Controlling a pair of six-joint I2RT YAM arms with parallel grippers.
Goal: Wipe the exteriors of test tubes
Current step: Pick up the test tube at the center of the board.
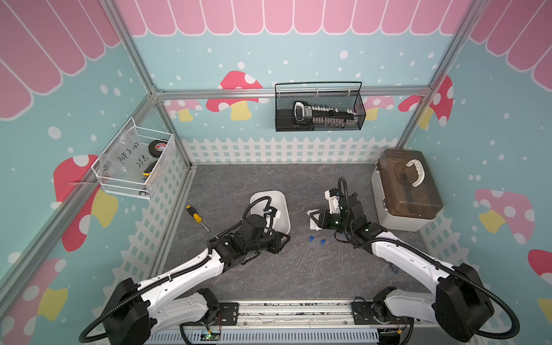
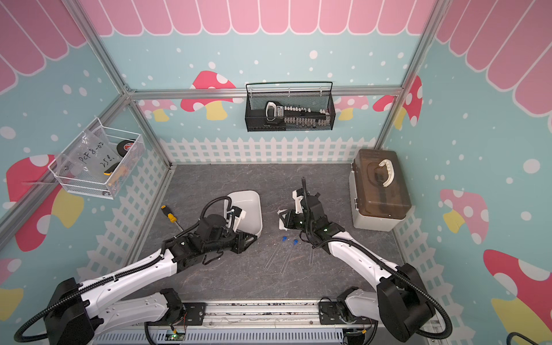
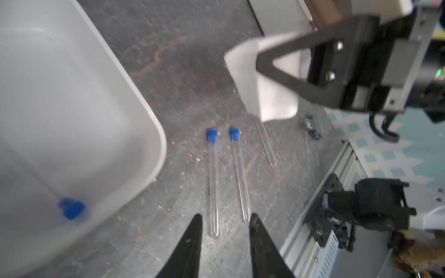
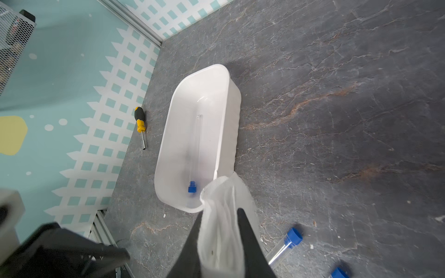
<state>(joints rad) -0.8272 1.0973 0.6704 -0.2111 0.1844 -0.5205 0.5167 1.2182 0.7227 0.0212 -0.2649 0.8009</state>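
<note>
On the grey table between the two arms, three of the test tubes lie side by side, close together but apart: the left tube [image 1: 303, 253] and the middle tube [image 1: 317, 257] show their blue caps at the far end, while the right tube [image 1: 340, 254] has its far end hidden under the right arm. The fourth tube [image 4: 197, 144] lies lengthwise inside the white tray [image 1: 268, 197], its blue cap toward the near end. The left gripper [image 3: 225, 222] hangs just off the tray's near right corner, to the left of the three tubes, its fingers parted with nothing between them. The right gripper [image 4: 220, 216] is clamped on a white cloth [image 4: 218, 197], which hangs from the fingers above the table, right of the tray and just beyond the tubes' capped ends. A yellow-and-black screwdriver [image 1: 197, 217] lies left of the tray, and a box with a brown lid [image 1: 406, 191] stands at the far right.
</note>
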